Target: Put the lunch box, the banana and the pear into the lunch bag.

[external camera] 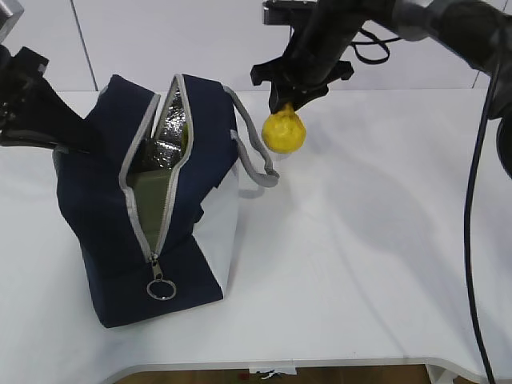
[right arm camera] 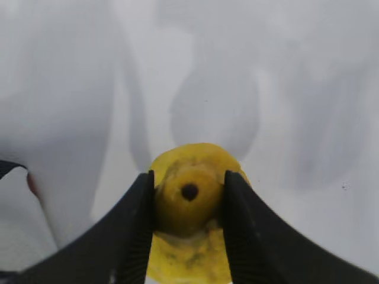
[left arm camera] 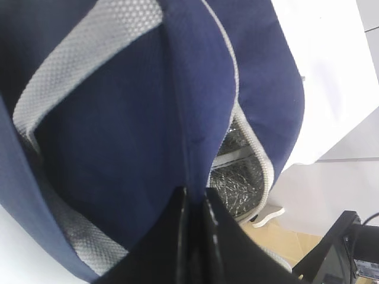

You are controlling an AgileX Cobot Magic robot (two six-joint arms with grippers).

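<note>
With the right gripper (right arm camera: 189,204) clamped on the pear (external camera: 284,130), you carry it toward the bag (external camera: 152,208) opening while the left gripper (left arm camera: 194,204) pinches the bag's edge.

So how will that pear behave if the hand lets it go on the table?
The pear is round, so it would probably roll. The right hand pinches only its narrow top, so it may swing or slip. Its skin looks bumpy.
</note>
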